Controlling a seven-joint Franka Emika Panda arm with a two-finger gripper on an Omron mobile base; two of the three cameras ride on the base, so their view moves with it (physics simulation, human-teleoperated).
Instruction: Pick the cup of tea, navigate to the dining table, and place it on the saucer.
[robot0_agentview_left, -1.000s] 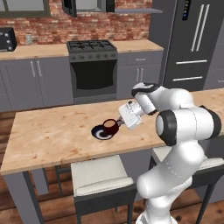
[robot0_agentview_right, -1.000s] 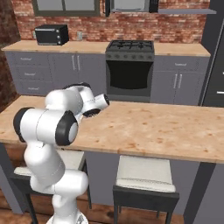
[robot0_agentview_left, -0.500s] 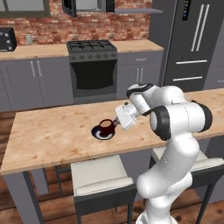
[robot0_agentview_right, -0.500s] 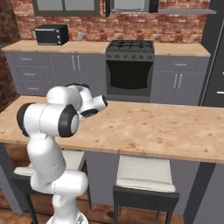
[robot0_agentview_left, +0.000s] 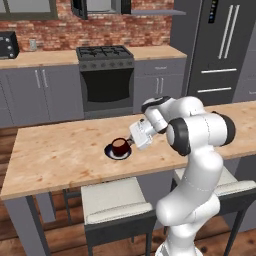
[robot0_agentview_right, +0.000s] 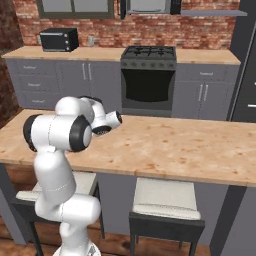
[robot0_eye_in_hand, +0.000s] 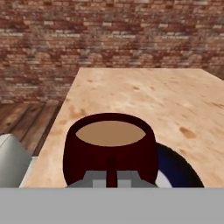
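Observation:
The cup of tea is a squat maroon cup with brownish liquid, standing over the dark saucer on the dining table. My gripper reaches in from the cup's right side and is shut on the cup's small handle. In the hand view the cup of tea sits close in front, its handle between my fingertips. The saucer shows behind it to the right. Whether the cup rests on the saucer or hovers just above it, I cannot tell.
Two stools stand under the table's near edge. Beyond the table are grey cabinets with a stove, a toaster oven and a tall fridge. The table's far end faces a brick wall.
The cup has shifted slightly left, from the saucer's right edge to over its middle. The hand and forearm followed; the grip stayed shut.

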